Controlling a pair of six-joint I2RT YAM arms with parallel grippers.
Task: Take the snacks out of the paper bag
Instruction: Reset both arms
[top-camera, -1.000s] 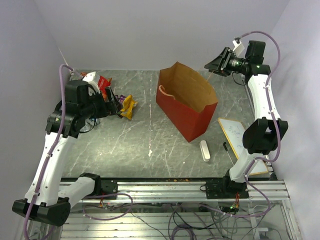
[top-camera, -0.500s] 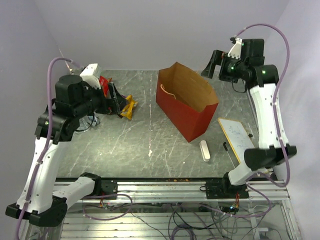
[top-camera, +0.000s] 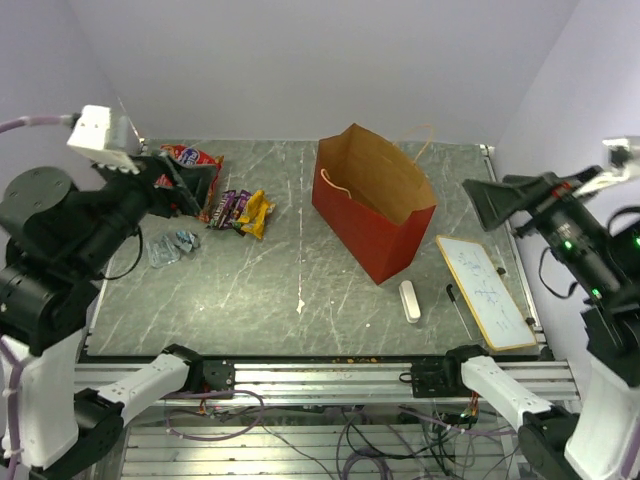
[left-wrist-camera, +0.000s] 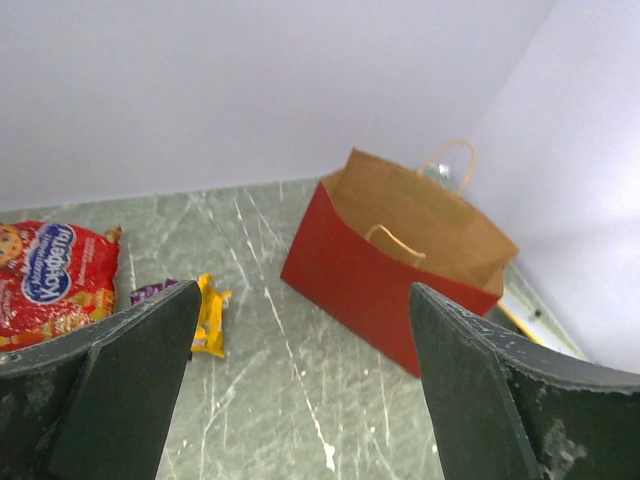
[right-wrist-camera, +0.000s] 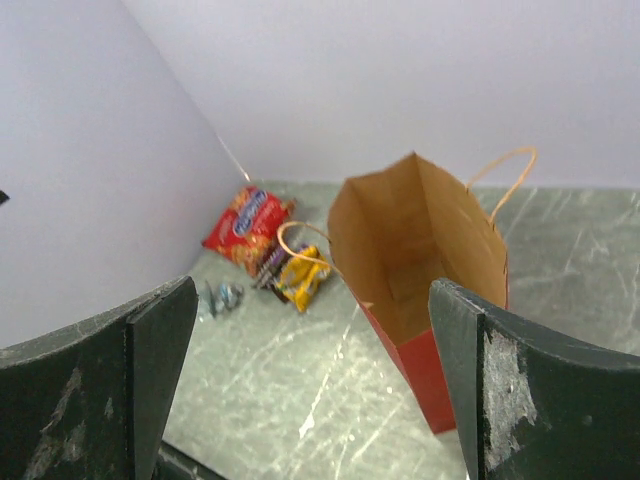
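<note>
The paper bag (top-camera: 375, 205) stands upright mid-table, red outside, brown inside, mouth open; the part of its inside that I can see in the right wrist view (right-wrist-camera: 420, 250) holds nothing. The snacks lie at the far left: red chip bag (top-camera: 195, 165), purple candy packs (top-camera: 228, 207), yellow pack (top-camera: 257, 212), clear wrapper (top-camera: 170, 245). My left gripper (top-camera: 185, 188) is open and empty, raised high above the snacks. My right gripper (top-camera: 485, 205) is open and empty, high to the right of the bag. The left wrist view shows the bag (left-wrist-camera: 380, 270) and chip bag (left-wrist-camera: 50, 280).
A small whiteboard (top-camera: 483, 290) lies at the right edge, with a white eraser (top-camera: 409, 300) and a thin pen (top-camera: 458, 305) beside it. Walls close the back and both sides. A metal rail (top-camera: 330, 375) runs along the near edge.
Both arms have lifted, and the right one has moved out to the right. The left gripper has left the snack pile; the right gripper has left the bag's far right corner.
</note>
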